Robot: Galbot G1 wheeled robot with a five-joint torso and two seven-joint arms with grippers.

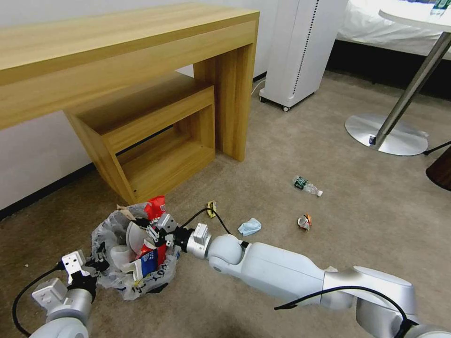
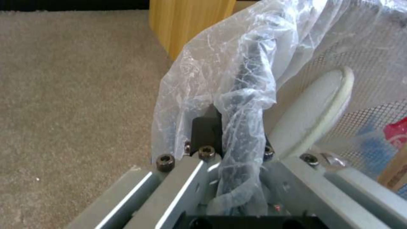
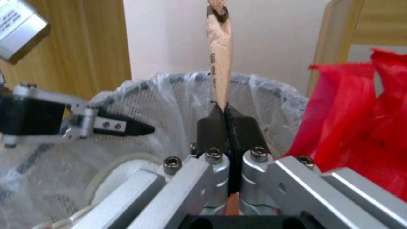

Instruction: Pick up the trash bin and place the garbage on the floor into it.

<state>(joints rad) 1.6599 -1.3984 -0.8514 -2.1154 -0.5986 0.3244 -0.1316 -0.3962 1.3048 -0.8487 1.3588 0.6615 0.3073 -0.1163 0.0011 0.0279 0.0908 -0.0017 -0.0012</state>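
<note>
Over the trash bin (image 1: 127,263), right hand (image 3: 224,111) pinches a wooden stick (image 3: 219,57); left hand (image 2: 231,140) clamps its rim.

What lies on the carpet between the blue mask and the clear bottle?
Nothing: in the head view the carpet between the mask and the bottle is bare. The crumpled snack wrapper lies off to the side.
</note>
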